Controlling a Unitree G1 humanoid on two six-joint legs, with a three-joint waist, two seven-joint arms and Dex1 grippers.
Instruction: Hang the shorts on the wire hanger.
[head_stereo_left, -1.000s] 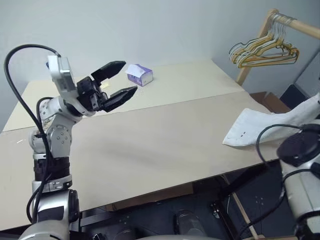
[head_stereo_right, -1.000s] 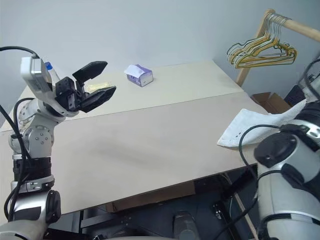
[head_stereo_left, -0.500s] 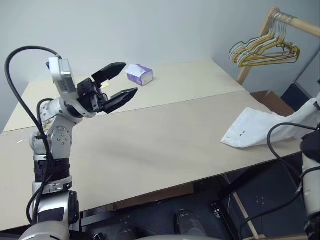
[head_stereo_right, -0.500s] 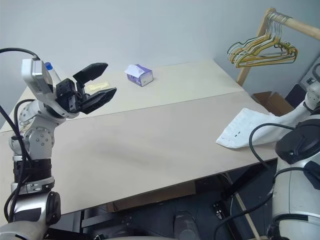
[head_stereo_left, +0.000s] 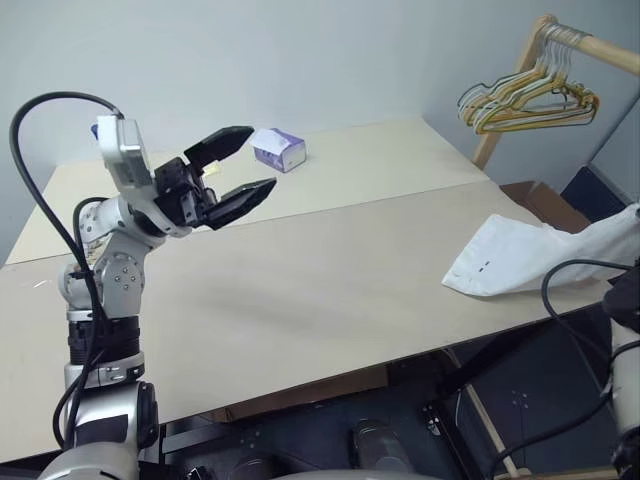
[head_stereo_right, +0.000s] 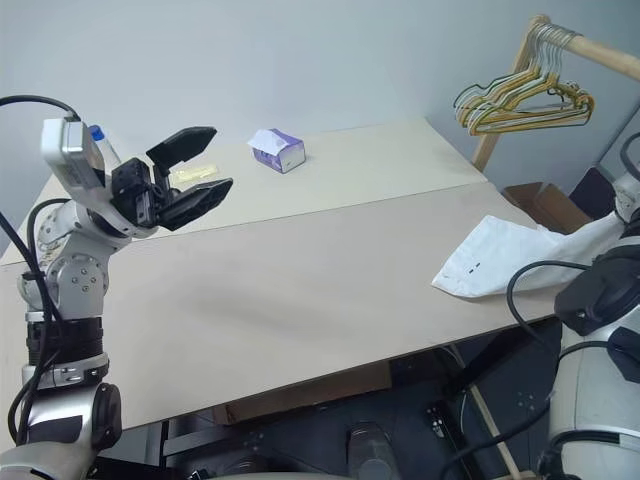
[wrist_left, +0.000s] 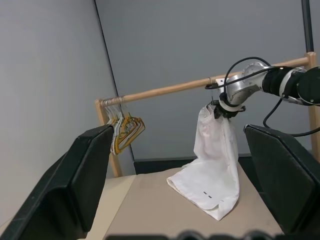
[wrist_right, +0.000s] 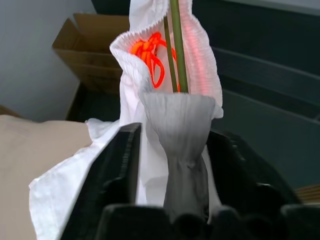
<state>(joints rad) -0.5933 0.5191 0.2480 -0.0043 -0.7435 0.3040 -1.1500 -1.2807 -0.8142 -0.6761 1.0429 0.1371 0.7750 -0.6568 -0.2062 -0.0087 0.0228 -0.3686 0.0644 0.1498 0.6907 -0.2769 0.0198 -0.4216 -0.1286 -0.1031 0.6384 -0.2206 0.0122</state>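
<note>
The white shorts (head_stereo_left: 500, 262) lie with their lower end on the table's right edge, and the rest rises off to the right. In the left wrist view they hang (wrist_left: 215, 165) below the wooden rod from the wire hanger. The right wrist view shows the wire hanger (wrist_right: 176, 45) as thin olive wire running through the gathered waistband beside the orange cord (wrist_right: 150, 55). My right gripper (wrist_right: 175, 135) is open, its fingers standing apart around a pinched bunch of the fabric. My left gripper (head_stereo_left: 255, 158) is open and holds nothing, raised over the table's left side.
A wooden rack rod at the right carries a bunch of yellow and white hangers (head_stereo_left: 530, 100). A small tissue box (head_stereo_left: 280, 150) sits at the back of the beige table (head_stereo_left: 300, 280). A cardboard box (head_stereo_left: 535, 200) stands on the floor beyond the table's right end.
My right arm's elbow has swung right, towards the picture's edge. The lower end of the shorts stays on the table. The left arm has not moved.
</note>
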